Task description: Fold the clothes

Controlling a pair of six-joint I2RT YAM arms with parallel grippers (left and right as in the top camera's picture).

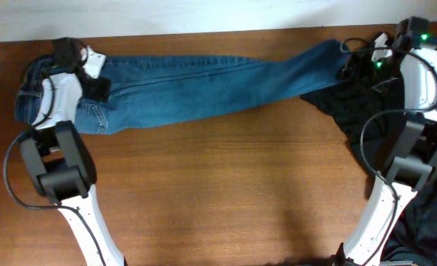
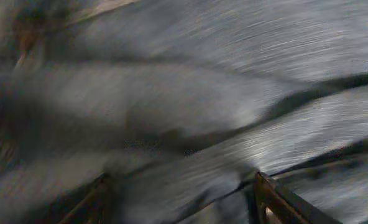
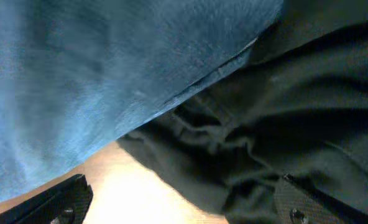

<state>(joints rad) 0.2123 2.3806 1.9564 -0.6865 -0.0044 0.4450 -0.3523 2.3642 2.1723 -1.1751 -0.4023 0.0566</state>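
Jeans (image 1: pixel 204 85) lie stretched out along the far side of the counter (image 1: pixel 218 192). The waistband is at the left end, and the legs run together to the right, with the hems at the far right. The left jaws sit over the waistband end, close to a back pocket. The left wrist view is badly blurred, but their two fingers (image 2: pixel 268 196) stand well apart, denim fills everything beyond them, and no cloth shows pinched between them. The right jaws hover at the hem end, spread wide. In the right wrist view the fingers (image 3: pixel 66 199) are far apart, with blue denim above them. A dark garment (image 3: pixel 283 124) is crumpled just beside the hem and partly under it, and a patch of bare counter shows below. From overhead, the dark garment spreads from the hem toward the right edge, beneath the right arm (image 1: pixel 418 81).
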